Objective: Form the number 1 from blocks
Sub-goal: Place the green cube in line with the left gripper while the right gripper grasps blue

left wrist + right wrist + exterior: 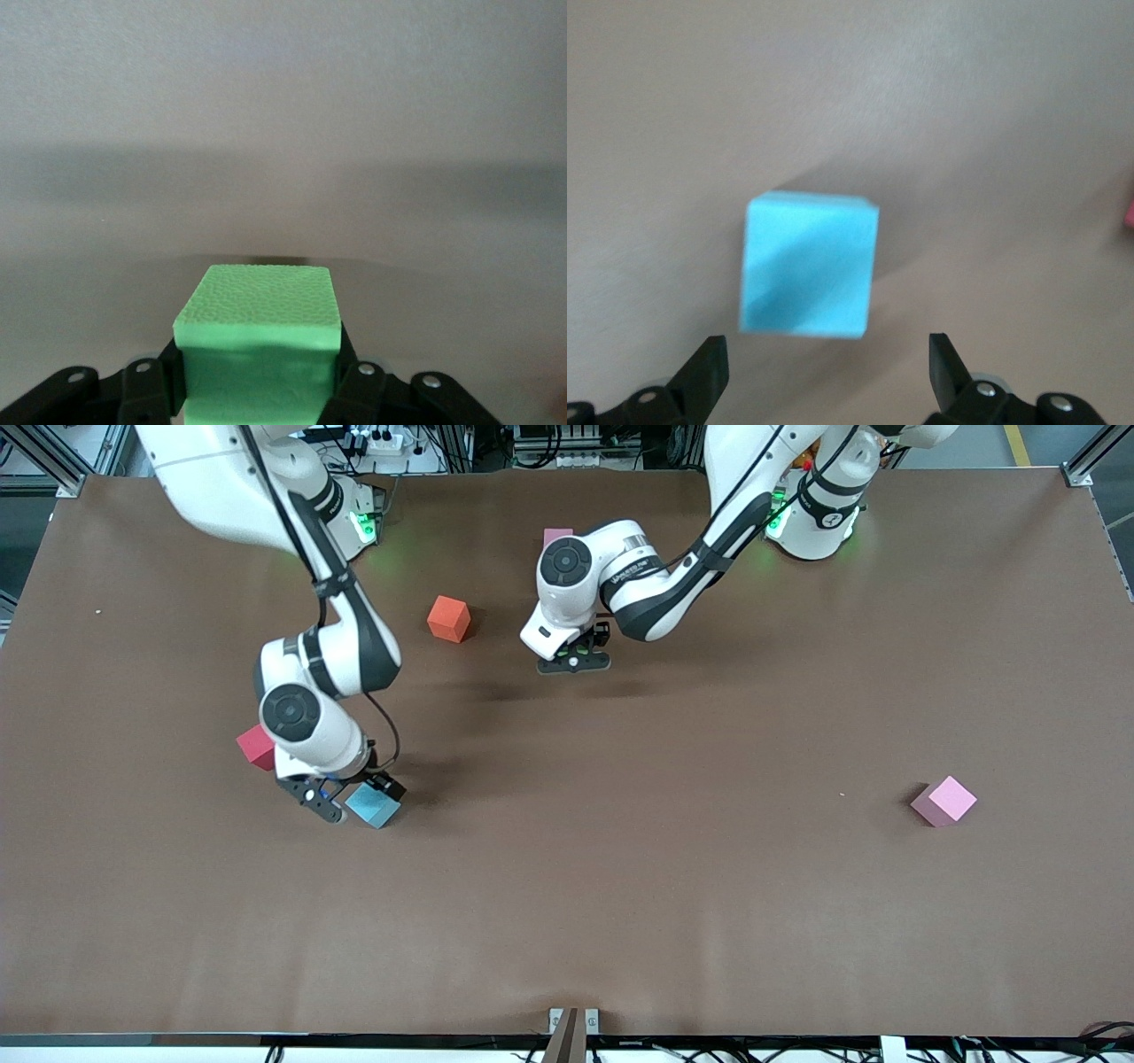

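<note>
The left tool (261, 390) pinches a green block (259, 341) over mid-counter (620, 886). The right tool (828, 367), spread wide, hovers over the light blue block (373, 804), the red block (256, 746) at its ten o'clock. Orange block (448, 618) and pink blocks (944, 801) lie scattered: no numeral begun.

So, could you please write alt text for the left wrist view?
The left hand is shut on a green matte foam cube, with a black finger pressed against each side. Past it lies only the bare brown table surface.
</note>
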